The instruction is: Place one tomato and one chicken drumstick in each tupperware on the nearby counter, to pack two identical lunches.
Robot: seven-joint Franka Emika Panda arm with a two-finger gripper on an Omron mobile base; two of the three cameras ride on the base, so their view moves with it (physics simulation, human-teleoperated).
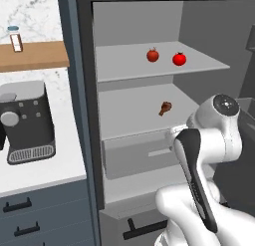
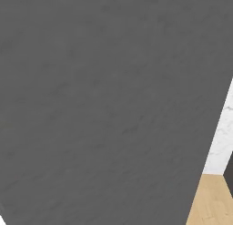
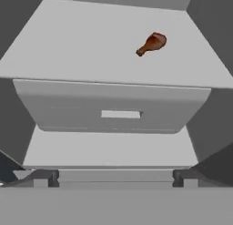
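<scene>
The chicken drumstick (image 3: 151,43) is a small brown, glossy piece, fat at one end and tapering to a thin bone, lying alone on the smooth pale-grey middle shelf (image 1: 134,113) of the open fridge. On the shelf above it sit two round red tomatoes (image 1: 153,55) (image 1: 179,59), slightly apart, each with a dark stem spot. Below the drumstick's shelf is a boxy grey drawer (image 3: 113,111) with a flat, lighter rectangular handle on its front. In the hand view, the drumstick lies well ahead of the hand (image 3: 116,178), beyond the drawer and off to the right, with nothing touching it. The hand's two dark fingertips (image 3: 48,177) are spread wide apart, and nothing is held between them. In the left base view, the white arm with its dark joint covers rises in front of the fridge's lower part. To the left of the fridge, a white surface (image 1: 45,170) over slate-blue drawers carries a dark, blocky coffee machine (image 1: 25,120), and above it a brown wooden wall shelf (image 1: 35,56) holds a small jar (image 1: 15,38).
</scene>
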